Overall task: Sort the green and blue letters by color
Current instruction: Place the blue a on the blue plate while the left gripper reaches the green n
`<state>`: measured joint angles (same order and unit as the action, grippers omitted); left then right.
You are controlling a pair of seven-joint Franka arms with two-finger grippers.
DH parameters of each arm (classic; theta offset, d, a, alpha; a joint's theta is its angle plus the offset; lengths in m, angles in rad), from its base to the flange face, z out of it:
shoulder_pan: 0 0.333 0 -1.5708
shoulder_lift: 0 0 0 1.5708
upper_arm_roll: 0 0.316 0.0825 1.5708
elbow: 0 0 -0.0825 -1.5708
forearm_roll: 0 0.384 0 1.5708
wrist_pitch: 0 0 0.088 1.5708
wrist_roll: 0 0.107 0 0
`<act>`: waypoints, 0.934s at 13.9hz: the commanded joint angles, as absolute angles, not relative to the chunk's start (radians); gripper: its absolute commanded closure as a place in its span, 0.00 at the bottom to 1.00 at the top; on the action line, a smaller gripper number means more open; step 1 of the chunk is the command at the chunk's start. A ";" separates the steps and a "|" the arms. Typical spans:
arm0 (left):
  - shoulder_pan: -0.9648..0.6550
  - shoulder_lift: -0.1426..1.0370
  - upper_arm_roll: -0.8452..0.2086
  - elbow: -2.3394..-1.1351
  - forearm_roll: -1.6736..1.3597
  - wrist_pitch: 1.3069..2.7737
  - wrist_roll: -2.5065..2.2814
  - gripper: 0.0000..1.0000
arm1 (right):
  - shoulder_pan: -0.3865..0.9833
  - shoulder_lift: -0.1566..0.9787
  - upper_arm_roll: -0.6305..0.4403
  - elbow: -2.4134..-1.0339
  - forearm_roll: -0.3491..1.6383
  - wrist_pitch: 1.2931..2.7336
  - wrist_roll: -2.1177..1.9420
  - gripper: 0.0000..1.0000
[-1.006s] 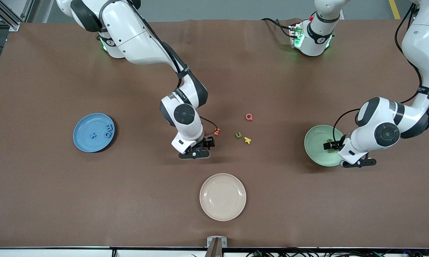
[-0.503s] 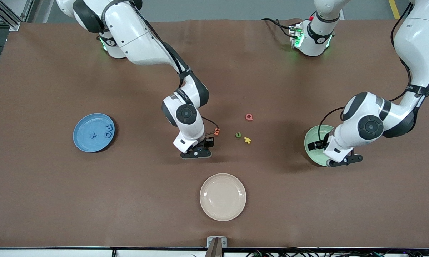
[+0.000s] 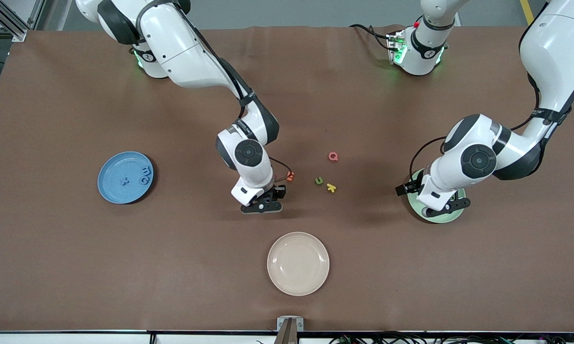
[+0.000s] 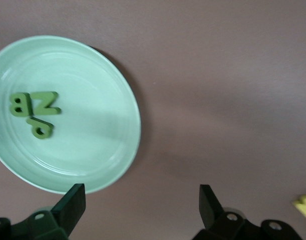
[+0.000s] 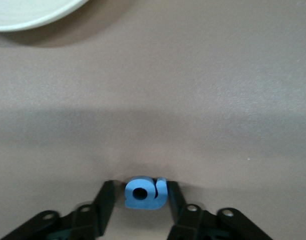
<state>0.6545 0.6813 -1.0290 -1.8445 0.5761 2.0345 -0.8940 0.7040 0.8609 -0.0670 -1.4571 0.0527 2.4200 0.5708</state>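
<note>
Blue letter a (image 5: 145, 193) sits pinched between the right gripper (image 5: 141, 200) fingers, seemingly on the table at eleven o'clock from the cream plate (image 3: 298, 263). Lift straight, gently. Left gripper (image 4: 141, 207) hangs wide open over the green plate (image 4: 105, 150).

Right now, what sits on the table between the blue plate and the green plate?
In the front view, between the blue plate and the green plate: the right gripper, then orange, green and yellow letters.

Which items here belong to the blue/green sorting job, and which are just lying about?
Job: blue letter a between right end effector fingers; green u; blue letters on blue plate; green letters on green plate.
Idle: pink letter, orange letter, yellow k, beige plate.
</note>
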 commanded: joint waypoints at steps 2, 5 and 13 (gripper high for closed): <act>0.629 0.667 -1.034 -1.813 0.543 2.017 -0.911 0.01 | 0.706 0.887 -0.068 -1.434 0.052 2.433 0.592 1.00; 0.598 0.670 -1.035 -1.798 0.534 2.019 -0.936 0.02 | 0.696 0.862 -0.071 -1.431 0.049 2.384 0.586 1.00; 0.457 0.678 -1.032 -1.819 0.535 2.022 -1.172 0.05 | 0.534 0.622 -0.164 -1.539 0.011 1.902 0.176 1.00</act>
<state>0.4903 0.6840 -1.0321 -1.8123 0.5462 2.0342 -1.1121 0.6135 0.7447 -0.1774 -1.4154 0.0212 1.9355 0.2982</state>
